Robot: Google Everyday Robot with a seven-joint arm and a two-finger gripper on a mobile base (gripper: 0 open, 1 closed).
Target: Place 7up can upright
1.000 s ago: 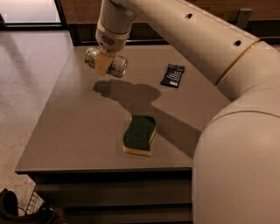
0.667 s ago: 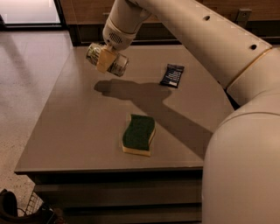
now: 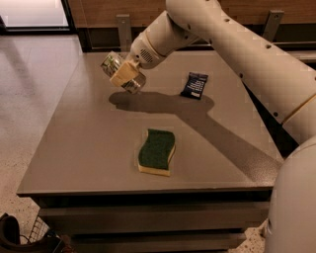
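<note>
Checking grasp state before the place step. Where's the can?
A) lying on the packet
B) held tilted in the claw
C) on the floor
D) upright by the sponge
B: the claw, over the far left part of the table, is shut on the can, which is tilted rather than upright; the sponge and packet lie apart from it.

The gripper (image 3: 123, 75) hangs over the far-left part of a grey table (image 3: 89, 148). Left of it lies speckled pale floor (image 3: 29, 99); behind it stand a wooden wall (image 3: 237, 7) and a bright glazed opening (image 3: 34, 12).
</note>
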